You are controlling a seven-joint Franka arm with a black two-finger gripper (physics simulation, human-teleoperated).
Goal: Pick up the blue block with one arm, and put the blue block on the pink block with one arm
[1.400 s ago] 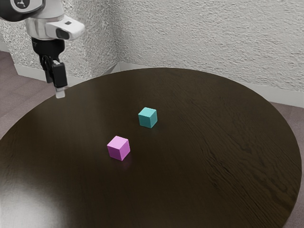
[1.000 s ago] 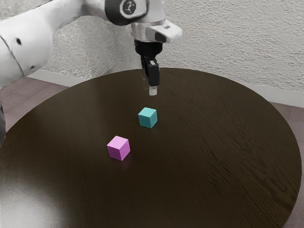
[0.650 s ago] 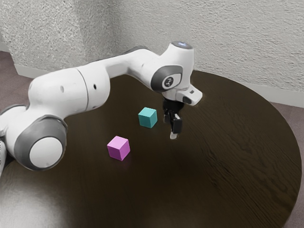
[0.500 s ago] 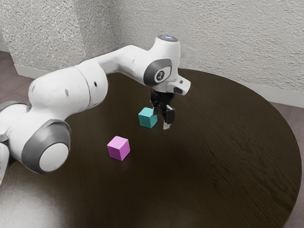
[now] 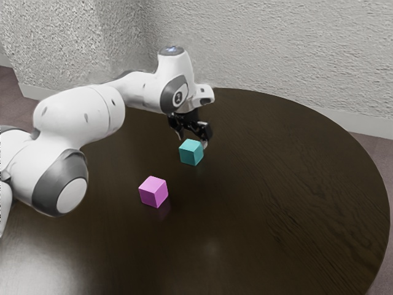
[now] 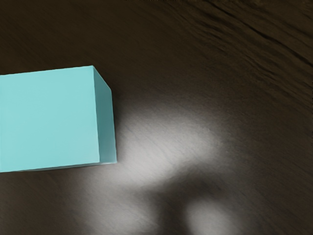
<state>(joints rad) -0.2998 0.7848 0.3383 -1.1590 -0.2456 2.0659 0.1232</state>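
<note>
The blue block (image 5: 191,152), a small teal cube, rests on the dark round table (image 5: 288,184) near its middle. In the wrist view the blue block (image 6: 49,120) appears large and close, lying flat on the wood just off to one side of my hand. My gripper (image 5: 191,131) hovers just above and slightly behind the block, fingers pointing down and open, with nothing between them. The pink block (image 5: 153,191) sits alone on the table, nearer the front and toward the exterior view's left of the blue one.
My white arm (image 5: 92,117) stretches low across the table from the exterior view's left. A rough white wall (image 5: 276,43) stands behind the table. The table's rim curves round at the right and back.
My hand has swung in from the exterior view's far left, passed to the right of the blue block, and come back to hang just over it. Both blocks have stayed put.
</note>
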